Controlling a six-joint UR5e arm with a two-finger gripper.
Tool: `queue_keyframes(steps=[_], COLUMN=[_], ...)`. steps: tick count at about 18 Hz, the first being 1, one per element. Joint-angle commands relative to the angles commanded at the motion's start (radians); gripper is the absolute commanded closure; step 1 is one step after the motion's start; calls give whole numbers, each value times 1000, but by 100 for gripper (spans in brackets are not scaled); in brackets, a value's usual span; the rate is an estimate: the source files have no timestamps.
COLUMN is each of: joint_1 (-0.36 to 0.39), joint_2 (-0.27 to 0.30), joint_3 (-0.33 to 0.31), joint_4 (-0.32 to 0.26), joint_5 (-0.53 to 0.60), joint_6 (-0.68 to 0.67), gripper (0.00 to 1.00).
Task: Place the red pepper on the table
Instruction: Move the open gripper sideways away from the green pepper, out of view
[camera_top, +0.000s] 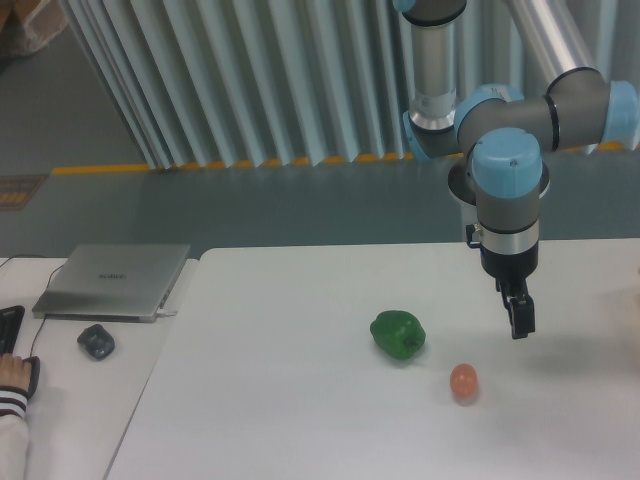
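Camera view from the front: no red pepper shows anywhere in this frame, so neither its look nor its place can be told. The counter (300, 410) is white and smooth with a rounded far-left corner. On it lie a glossy green bell pepper (398, 334) and, near it to the right and closer to the camera, a small orange-pink egg-shaped object (463, 382); the two are apart, not touching.

The gripper (520, 318) hangs point-down from the grey and blue arm (508, 170), above the counter and to the right of both objects, touching neither. Its dark fingers read as one narrow shape from this angle, and I cannot tell whether they are parted or pressed together; nothing is visible between them.

On the adjoining white desk (70, 420) at left, a closed silver laptop (112, 280) carries a small mark in the middle of its lid, too small to read. A dark mouse (96, 341) sits just in front of it.
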Motion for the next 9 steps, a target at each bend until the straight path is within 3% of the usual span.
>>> queue_keyframes(steps=[7, 9], joint_1=[3, 11], joint_2=[6, 9], joint_3=[-23, -48], joint_4=[51, 96], joint_5=[-2, -3], joint_6=[-22, -24], gripper=[0, 0])
